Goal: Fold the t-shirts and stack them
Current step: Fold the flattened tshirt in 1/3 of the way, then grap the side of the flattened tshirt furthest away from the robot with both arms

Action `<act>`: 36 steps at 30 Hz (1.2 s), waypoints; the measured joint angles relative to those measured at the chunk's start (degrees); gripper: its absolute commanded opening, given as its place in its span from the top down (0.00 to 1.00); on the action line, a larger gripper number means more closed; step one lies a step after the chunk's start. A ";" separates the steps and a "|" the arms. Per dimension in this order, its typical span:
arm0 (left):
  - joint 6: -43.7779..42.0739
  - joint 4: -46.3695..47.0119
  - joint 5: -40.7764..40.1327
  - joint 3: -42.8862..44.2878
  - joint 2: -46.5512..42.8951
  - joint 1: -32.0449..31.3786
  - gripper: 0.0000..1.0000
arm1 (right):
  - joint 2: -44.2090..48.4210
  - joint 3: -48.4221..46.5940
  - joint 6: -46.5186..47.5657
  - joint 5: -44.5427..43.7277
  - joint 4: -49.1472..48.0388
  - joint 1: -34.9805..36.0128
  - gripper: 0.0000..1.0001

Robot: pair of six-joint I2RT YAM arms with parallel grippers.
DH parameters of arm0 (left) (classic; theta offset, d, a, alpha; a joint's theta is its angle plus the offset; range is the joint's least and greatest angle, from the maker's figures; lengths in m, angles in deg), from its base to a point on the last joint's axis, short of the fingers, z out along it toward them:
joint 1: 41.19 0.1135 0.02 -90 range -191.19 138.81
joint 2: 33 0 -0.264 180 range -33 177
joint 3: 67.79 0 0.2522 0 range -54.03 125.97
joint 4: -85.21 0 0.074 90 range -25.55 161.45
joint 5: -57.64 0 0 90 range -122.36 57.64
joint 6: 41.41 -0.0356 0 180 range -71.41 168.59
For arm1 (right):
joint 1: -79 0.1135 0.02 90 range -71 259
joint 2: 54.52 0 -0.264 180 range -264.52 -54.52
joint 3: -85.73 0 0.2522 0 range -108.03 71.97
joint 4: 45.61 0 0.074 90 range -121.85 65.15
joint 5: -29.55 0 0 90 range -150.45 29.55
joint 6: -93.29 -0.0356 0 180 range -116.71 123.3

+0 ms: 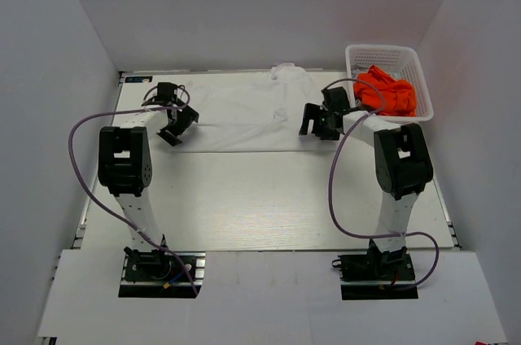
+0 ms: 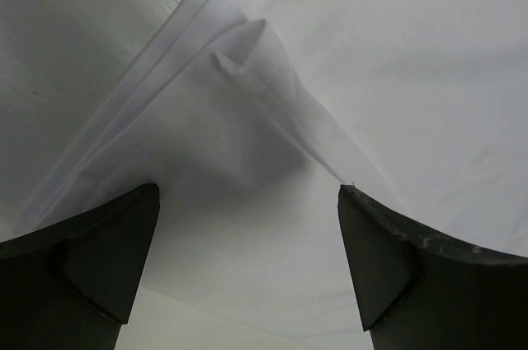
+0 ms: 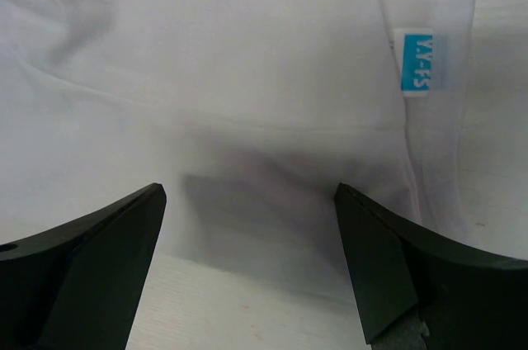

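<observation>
here, left hand (image 1: 180, 127) and right hand (image 1: 318, 127) extended forward, angled down over white t-shirt (image 1: 244, 113), both spread wide, empty

we see white t-shirt (image 1: 244, 117) spread flat, far side | left gripper (image 1: 177, 127) at its left edge | right gripper (image 1: 317, 124) at its right | orange t-shirt (image 1: 389, 93) bunched in basket (image 1: 391, 55)

Open table (image 1: 269, 198) nearside of the white t-shirt (image 1: 244, 117); basket (image 1: 383, 49) close beside the right hand (image 1: 319, 127).
</observation>
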State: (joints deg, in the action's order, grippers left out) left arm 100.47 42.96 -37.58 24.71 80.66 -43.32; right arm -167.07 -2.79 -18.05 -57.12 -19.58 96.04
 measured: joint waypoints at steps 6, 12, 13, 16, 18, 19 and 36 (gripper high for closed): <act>-1.46 3.58 -0.13 -11.06 -7.72 -0.02 0.00 | 9.79 15.23 -2.08 -0.31 -7.17 0.79 0.10; -2.34 1.29 -0.11 -27.74 -22.58 -0.07 0.00 | 23.76 30.25 -3.69 -1.51 -6.91 4.39 0.10; -2.43 -0.24 -0.13 -30.03 -25.14 -0.07 0.00 | 25.77 31.71 -3.80 -1.62 -5.42 5.25 0.10; -2.62 -5.31 -0.52 -33.79 -30.56 -0.07 0.00 | 30.25 33.40 -3.91 -2.60 1.03 7.93 0.10; -2.75 -7.91 -1.42 -34.03 -32.57 -0.07 0.00 | 31.50 32.54 -3.85 -4.04 4.92 9.18 0.10; -2.80 -8.57 -1.92 -33.62 -33.05 -0.07 0.00 | 31.56 31.52 -3.74 -4.81 6.38 9.53 0.10; -4.48 -11.43 -8.87 9.77 1.14 5.05 0.00 | -5.05 -24.83 2.97 -13.05 5.97 6.05 0.10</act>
State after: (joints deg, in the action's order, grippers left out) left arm 95.99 31.53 -46.45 34.48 81.80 -38.27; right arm -172.12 -27.62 -15.08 -70.17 -13.61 102.09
